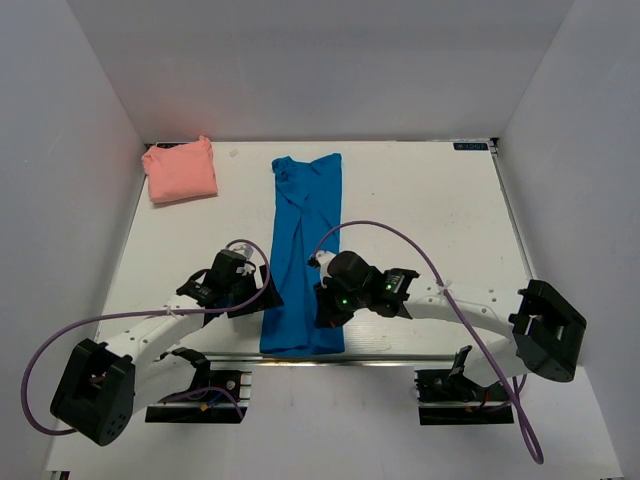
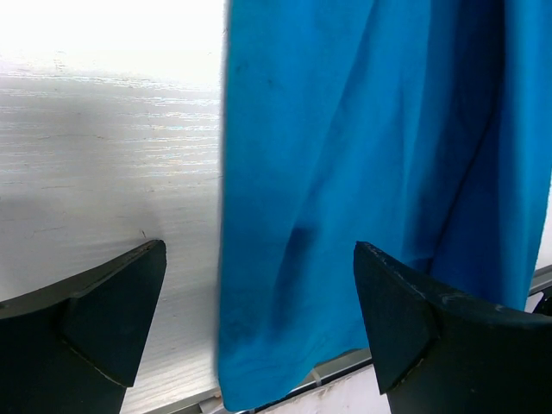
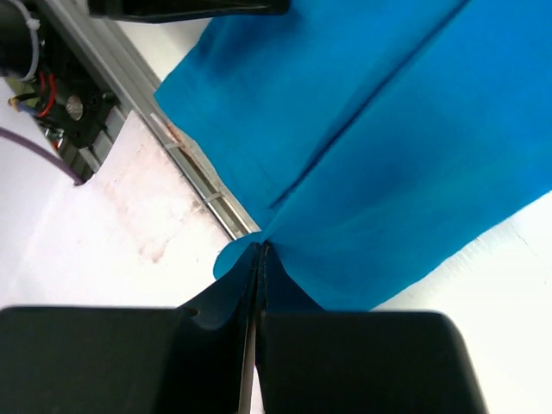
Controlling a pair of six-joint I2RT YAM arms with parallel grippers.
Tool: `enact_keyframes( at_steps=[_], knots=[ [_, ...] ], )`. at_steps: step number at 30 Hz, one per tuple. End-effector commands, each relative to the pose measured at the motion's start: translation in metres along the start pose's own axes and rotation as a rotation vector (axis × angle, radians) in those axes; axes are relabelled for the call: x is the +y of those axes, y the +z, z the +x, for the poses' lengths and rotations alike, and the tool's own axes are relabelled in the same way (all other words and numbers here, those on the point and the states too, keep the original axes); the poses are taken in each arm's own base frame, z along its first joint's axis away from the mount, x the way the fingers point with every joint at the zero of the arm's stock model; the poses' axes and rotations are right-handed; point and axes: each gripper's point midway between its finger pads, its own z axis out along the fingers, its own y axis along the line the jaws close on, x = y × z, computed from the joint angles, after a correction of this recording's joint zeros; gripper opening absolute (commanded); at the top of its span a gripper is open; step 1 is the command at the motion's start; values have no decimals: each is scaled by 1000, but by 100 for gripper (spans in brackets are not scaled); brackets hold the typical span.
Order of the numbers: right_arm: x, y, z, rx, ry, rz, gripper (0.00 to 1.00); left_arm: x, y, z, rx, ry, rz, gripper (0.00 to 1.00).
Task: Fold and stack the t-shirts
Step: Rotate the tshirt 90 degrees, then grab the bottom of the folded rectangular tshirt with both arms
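Note:
The blue t-shirt (image 1: pixel 305 250) lies folded into a long narrow strip down the middle of the table, its near end at the front edge. The pink t-shirt (image 1: pixel 181 171) is a small square bundle at the far left. My right gripper (image 1: pixel 330 312) is shut on the near right corner of the blue t-shirt (image 3: pixel 371 147), cloth pinched between its fingertips (image 3: pixel 259 250). My left gripper (image 1: pixel 258 300) is open at the strip's near left edge, its jaws wide apart on either side of the blue t-shirt's edge (image 2: pixel 345 172), holding nothing.
The table's front metal rail (image 3: pixel 185 164) runs just under the shirt's near end. White walls stand on the left, back and right. Purple cables (image 1: pixel 400 235) loop over both arms.

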Motion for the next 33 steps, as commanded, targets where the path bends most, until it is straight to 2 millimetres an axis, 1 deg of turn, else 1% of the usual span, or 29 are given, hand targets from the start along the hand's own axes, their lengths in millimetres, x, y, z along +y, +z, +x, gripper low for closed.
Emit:
enact_keyframes(
  at_steps=[1,2,3,5,6,7,8,11,12,13,15,16,18,19,20,21,22,23,24,25,26,27,28,29,30,33],
  knots=[
    [26,-3,-20,-39,-72,-100,0,3,0,9,30,8,-4,100],
    [25,5,-14,-6,-67,-106,0,5,0,11,37,6,-9,100],
    [27,7,-11,9,-71,-125,0,3,-1,9,30,8,-4,100],
    [34,13,-12,16,-81,-154,0,5,-3,9,24,8,-11,100],
    [30,24,-2,64,-71,-156,0,6,-3,11,31,7,-16,100],
    [33,26,-3,66,-73,-168,0,6,-3,11,31,7,-17,100],
    [31,34,1,85,-68,-167,0,7,-3,10,26,7,-24,100],
    [35,49,3,106,-67,-198,0,11,-5,12,30,5,-39,100],
    [34,54,7,125,-54,-203,0,13,-5,13,33,4,-52,100],
    [33,58,11,137,-55,-206,0,12,-6,12,25,5,-46,100],
    [38,61,8,123,-56,-226,0,12,-8,12,25,5,-46,100],
    [41,59,6,120,-60,-238,9,12,-8,12,25,5,-46,100],
    [40,59,7,115,-64,-231,31,13,-8,14,22,6,-44,100],
    [43,53,0,84,-76,-227,46,12,-9,12,15,7,-39,100],
    [43,50,-1,74,-82,-227,55,15,-8,16,23,6,-45,100],
    [49,40,-8,43,-97,-240,73,14,-9,15,15,7,-39,100],
    [48,37,-11,26,-105,-234,79,14,-9,15,15,7,-39,100],
    [51,29,-17,-5,-110,-236,88,16,-10,17,25,5,-46,100],
    [49,26,-14,-3,-116,-227,90,16,-10,17,25,5,-46,100],
    [49,19,-18,-24,-121,-225,90,14,-11,18,29,5,-38,100],
    [44,14,-22,-53,-119,-193,90,17,-12,23,37,4,-44,100],
    [38,12,-20,-46,-93,-154,90,18,-11,27,51,2,-41,100],
    [29,12,-12,-22,-75,-107,90,19,-13,28,54,2,-43,100],
    [14,10,-20,-62,-60,-20,90,21,-13,36,81,-2,-44,100],
    [5,9,-10,-31,-3,26,90,19,-13,37,89,-3,-33,100],
    [-18,8,12,46,77,146,90,21,-13,54,156,-26,-19,100]
  ],
)
